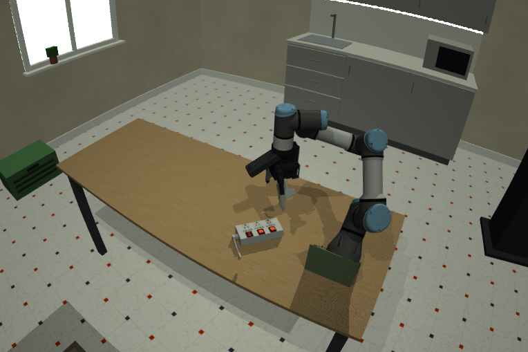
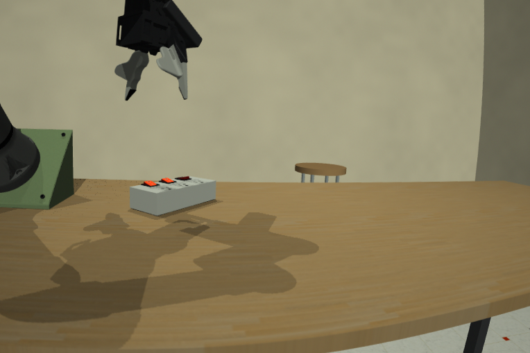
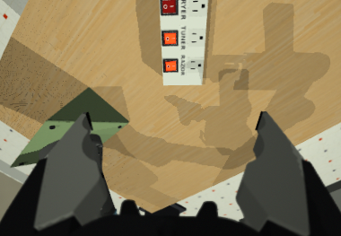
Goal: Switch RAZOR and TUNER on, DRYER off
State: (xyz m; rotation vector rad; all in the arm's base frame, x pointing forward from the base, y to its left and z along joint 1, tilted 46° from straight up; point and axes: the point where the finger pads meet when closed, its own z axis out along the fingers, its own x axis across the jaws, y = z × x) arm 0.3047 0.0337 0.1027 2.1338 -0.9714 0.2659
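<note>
Top cam: high, far, angled down over bench (image 1: pixel 171 176). Ext cam: low at bench edge, facing wall. Wrist cam: looks down, prob. near-vertical. All share power strip (image 1: pixel 258 231).
</note>
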